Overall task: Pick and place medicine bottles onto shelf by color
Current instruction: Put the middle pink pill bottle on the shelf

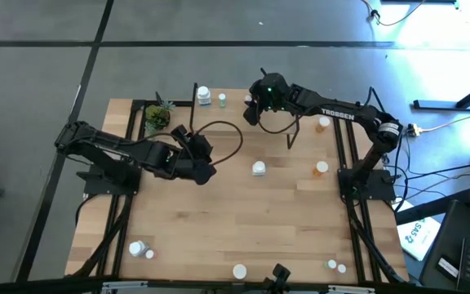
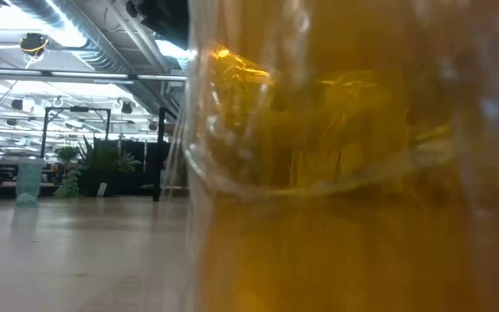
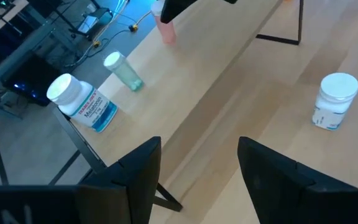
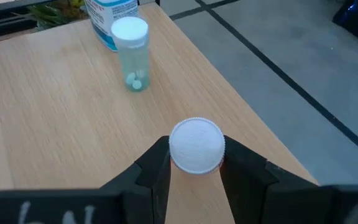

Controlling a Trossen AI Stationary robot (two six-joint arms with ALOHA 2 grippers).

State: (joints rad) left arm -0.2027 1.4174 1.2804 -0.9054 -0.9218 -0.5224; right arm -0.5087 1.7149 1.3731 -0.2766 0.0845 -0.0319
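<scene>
The shelf [image 4: 55,112] is a light-wood plank on black legs at the table's far side. A white bottle with a blue label [image 3: 79,102] and a pale green bottle [image 4: 132,59] stand upright on its left part. Just right of them, over the plank, my right gripper [image 4: 194,163] is shut on a pink-red bottle [image 3: 165,28] with a white cap. My left gripper [image 3: 197,174] hovers open over the table's left middle [image 1: 206,163], nearer than the shelf, with nothing between its fingers. A white bottle [image 1: 259,168] stands on the table to its right. My right gripper pinches the pink-red bottle between its two fingers, just under the white cap [image 4: 196,144]. The fingers slant down at it from the table's right. The bottle is upright. Whether its base rests on the shelf I cannot tell.
Orange bottles [image 1: 323,122] [image 1: 321,168] stand at the right. More bottles [image 1: 137,247] [image 1: 240,271] [image 1: 333,265] sit along the near edge. A potted plant [image 1: 157,117] stands far left. An orange bottle [image 2: 353,173] right at the lens fills most of the low view.
</scene>
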